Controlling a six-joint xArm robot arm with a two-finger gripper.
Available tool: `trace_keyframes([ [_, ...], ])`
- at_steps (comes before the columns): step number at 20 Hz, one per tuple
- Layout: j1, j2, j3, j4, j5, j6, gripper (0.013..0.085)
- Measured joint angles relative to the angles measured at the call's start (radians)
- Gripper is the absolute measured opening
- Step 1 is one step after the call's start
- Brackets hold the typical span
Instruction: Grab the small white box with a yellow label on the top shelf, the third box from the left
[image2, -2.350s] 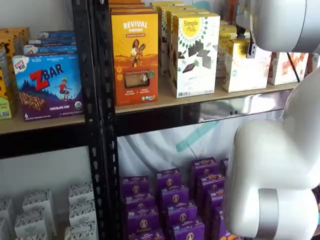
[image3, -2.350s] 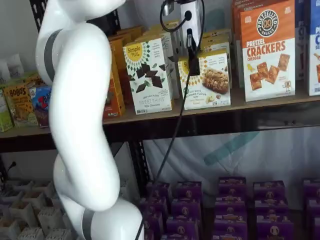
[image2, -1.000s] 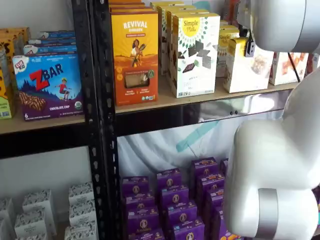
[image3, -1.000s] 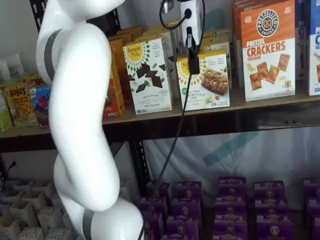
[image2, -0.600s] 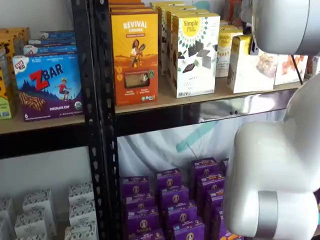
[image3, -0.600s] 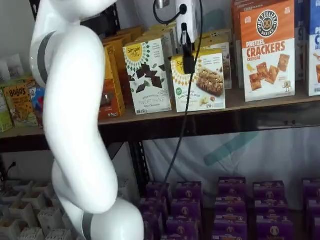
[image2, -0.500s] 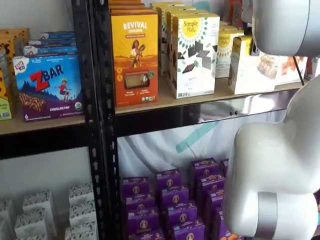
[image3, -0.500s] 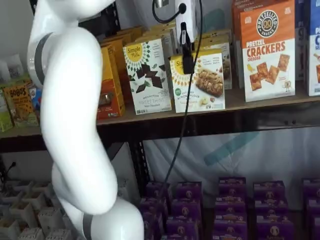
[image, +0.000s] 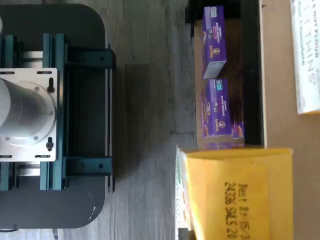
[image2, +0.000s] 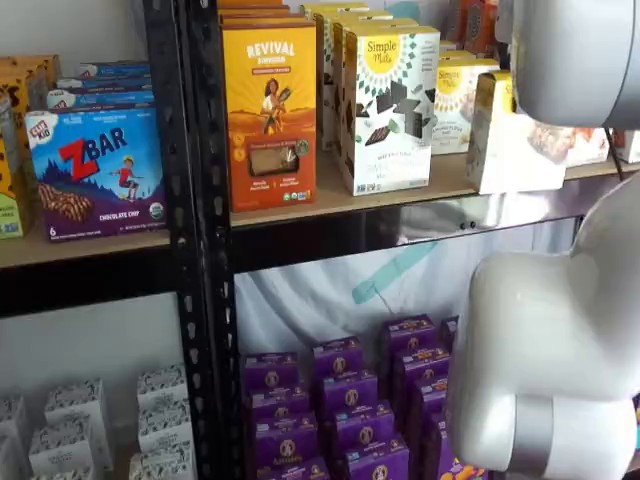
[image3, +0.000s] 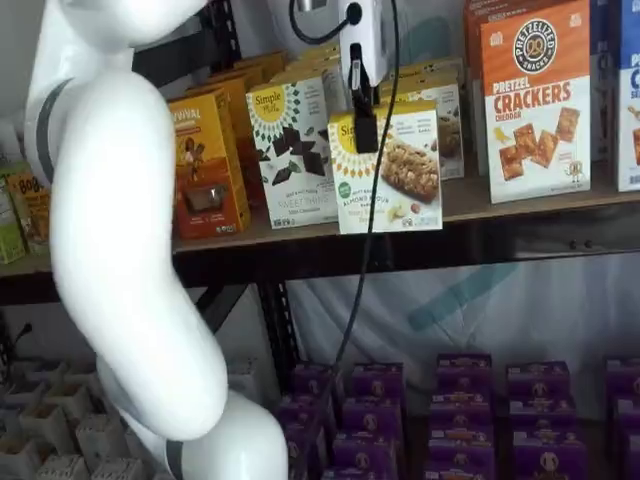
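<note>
Black-fingered tool (image3: 364, 125) clamped on the small white box (image3: 398, 178), box overhanging the top shelf (image3: 520, 195) front edge

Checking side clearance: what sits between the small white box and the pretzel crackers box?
Bare shelf in front; a like box further back, in a shelf view.

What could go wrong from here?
The gripper holds the small white box only by its top edge, so it may tilt or slip. The box overhangs the top shelf, so a slip could mean a fall. The cable hangs across the box front and could snag.
</note>
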Motion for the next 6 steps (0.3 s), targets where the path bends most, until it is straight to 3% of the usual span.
trace_keyframes([
  [6,-0.009,-0.034,0.029,-0.003,0.009,-0.009,0.033],
])
